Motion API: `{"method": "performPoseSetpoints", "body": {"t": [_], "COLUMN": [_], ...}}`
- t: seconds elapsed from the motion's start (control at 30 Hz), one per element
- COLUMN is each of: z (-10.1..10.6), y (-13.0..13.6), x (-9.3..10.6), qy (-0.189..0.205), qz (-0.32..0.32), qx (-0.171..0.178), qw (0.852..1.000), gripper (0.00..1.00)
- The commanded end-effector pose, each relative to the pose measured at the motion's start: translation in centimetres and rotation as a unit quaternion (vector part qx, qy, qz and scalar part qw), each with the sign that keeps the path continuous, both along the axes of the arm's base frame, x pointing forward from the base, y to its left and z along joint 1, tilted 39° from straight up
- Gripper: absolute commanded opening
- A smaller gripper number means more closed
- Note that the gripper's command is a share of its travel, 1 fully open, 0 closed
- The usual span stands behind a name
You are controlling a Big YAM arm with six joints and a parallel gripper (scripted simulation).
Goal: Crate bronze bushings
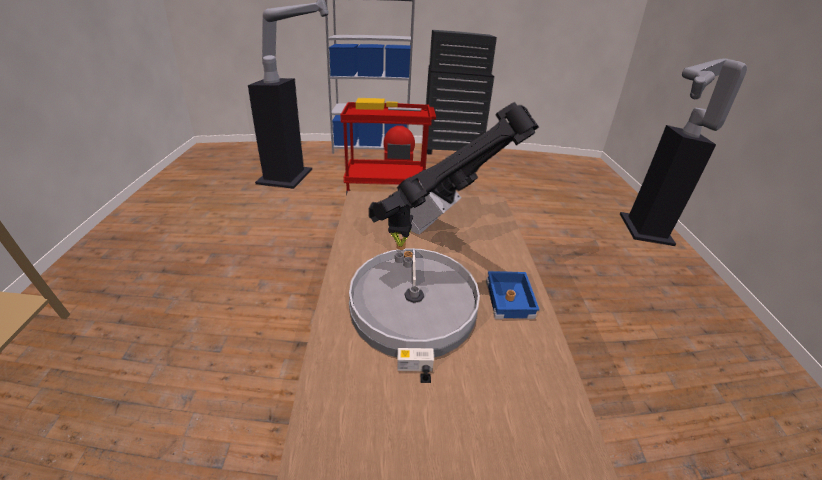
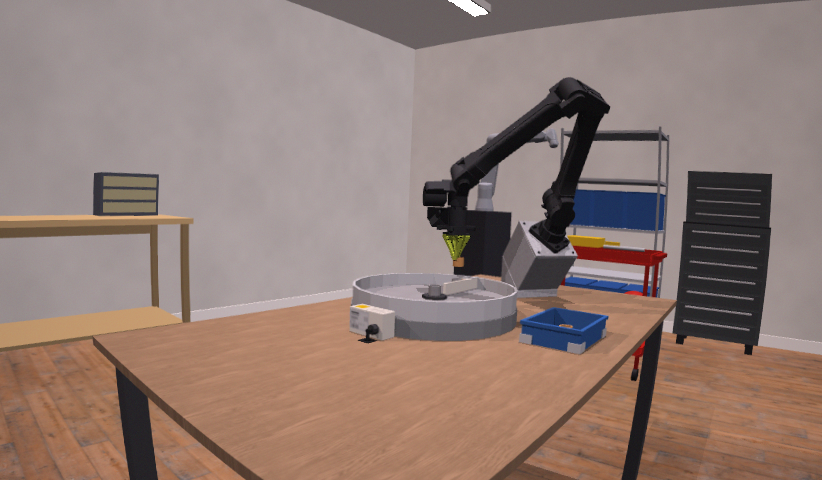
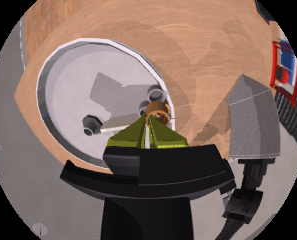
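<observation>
My gripper [image 1: 399, 240] [image 2: 456, 256] [image 3: 147, 117] is shut on a bronze bushing [image 1: 401, 244] [image 2: 458, 262], held above the far part of the turning table [image 1: 439, 318] [image 2: 451, 315] [image 3: 70, 82]. Another bronze bushing [image 1: 408, 254] stands on the turning table, below the held one and partly hidden by it in the wrist view. Two steel bushings stand beside it: one steel bushing [image 1: 399, 257] [image 3: 156, 93] near the rim, another steel bushing [image 1: 408, 262] [image 3: 143, 106] further in. The blue crate [image 1: 516, 313] [image 2: 549, 336] holds one bronze bushing [image 1: 510, 295] [image 2: 566, 325].
A pale bar [image 1: 413, 270] [image 2: 460, 286] [image 3: 119, 125] runs from the hub [image 1: 414, 294] [image 2: 433, 291] [image 3: 91, 125] toward the bushings. The turning table has a raised rim. A white box [image 1: 415, 359] [image 2: 370, 321] stands at its front. The crate stands to the right.
</observation>
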State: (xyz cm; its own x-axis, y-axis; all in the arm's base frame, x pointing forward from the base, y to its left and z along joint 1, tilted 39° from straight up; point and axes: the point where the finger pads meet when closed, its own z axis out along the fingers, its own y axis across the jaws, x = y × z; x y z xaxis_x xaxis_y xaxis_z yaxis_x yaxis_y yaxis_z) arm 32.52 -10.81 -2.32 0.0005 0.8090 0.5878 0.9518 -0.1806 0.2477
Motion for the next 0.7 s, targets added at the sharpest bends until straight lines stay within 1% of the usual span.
{"method": "performPoseSetpoints", "body": {"t": [0.0, 0.23, 0.37, 0.53, 0.67], "z": [1.5, 1.4, 1.1, 1.9, 3.0], "y": [-1.8, -1.3, 0.3, 1.4, 2.8], "x": [1.3, 1.2, 0.5, 0.6, 0.7], "qy": [-0.022, -0.02, -0.008, -0.015, -0.023], "qz": [-0.006, -0.004, 0.002, 0.007, 0.014], "qx": [-0.019, -0.017, -0.009, -0.011, -0.015], "qw": [1.0, 1.0, 1.0, 1.0, 1.0], "gripper": [0.0, 0.0, 0.0, 0.0, 0.0]}}
